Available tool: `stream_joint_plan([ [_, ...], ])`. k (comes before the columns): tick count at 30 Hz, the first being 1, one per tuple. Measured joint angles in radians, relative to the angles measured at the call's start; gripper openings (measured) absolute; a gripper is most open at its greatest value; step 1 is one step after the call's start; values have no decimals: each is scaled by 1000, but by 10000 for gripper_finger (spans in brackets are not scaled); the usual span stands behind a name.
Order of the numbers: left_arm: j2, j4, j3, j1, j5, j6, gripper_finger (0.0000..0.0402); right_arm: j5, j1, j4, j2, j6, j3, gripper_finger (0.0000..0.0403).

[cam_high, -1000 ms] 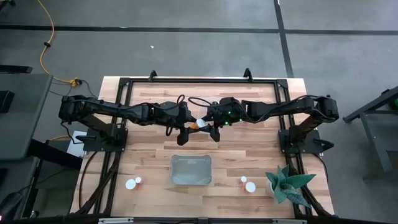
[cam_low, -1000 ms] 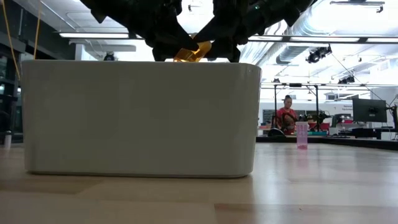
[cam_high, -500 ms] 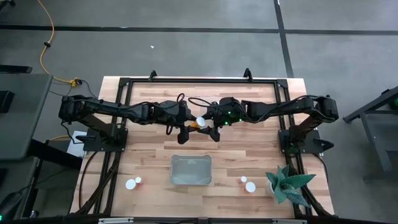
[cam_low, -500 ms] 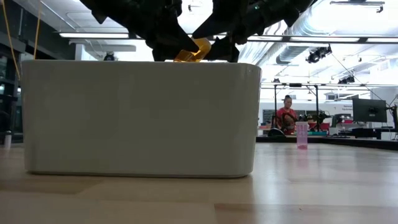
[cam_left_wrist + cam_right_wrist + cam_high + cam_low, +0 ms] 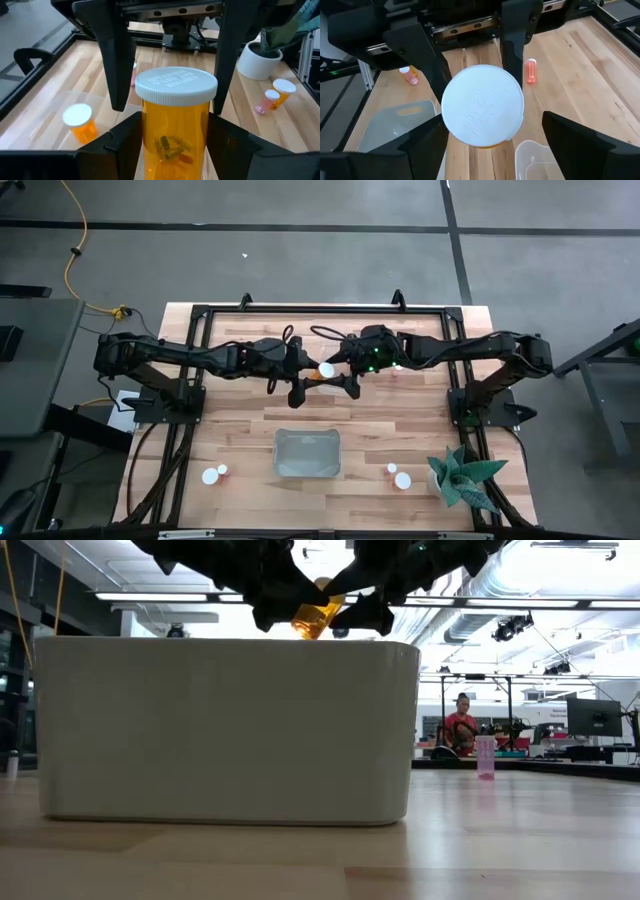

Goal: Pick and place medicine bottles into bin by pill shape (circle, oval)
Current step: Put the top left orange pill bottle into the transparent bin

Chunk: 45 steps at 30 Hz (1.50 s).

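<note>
Above the middle of the desk (image 5: pixel 400 420), well behind the clear bin (image 5: pixel 307 454), the left claw (image 5: pixel 172 137) is clamped on the body of an orange medicine bottle (image 5: pixel 175 125) held aloft. Facing it, the right claw (image 5: pixel 485 127) stands spread wide around the white cap (image 5: pixel 482 106), gripping nothing. The bottle looks light, stiff and smooth-sided, likely slippery; the body below the cap seems the safest hold. Oblong pills (image 5: pixel 171 147) show inside.

Probably a robotics lab or workshop: open ceiling ducts (image 5: pixel 520 580), strip lights (image 5: pixel 150 597), monitors (image 5: pixel 592 717) on benches behind, a grey concrete floor (image 5: pixel 300 250).
</note>
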Motion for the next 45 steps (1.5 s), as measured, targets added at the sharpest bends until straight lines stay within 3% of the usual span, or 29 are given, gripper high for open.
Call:
stream_joint_plan([
  [11, -2, -5, -3, 10, 12, -3, 191, 4, 0, -32, -10, -38, 0, 307],
  [31, -3, -13, -5, 23, 13, -3, 191, 3, -67, -223, -144, -78, 0, 307],
  [40, -3, 1, -5, 46, 10, -12, 191, -1, -53, -29, -199, 141, 0, 307],
  [45, -3, 35, -6, 57, 22, -29, 191, 14, -11, 96, -171, 121, 2, 307],
])
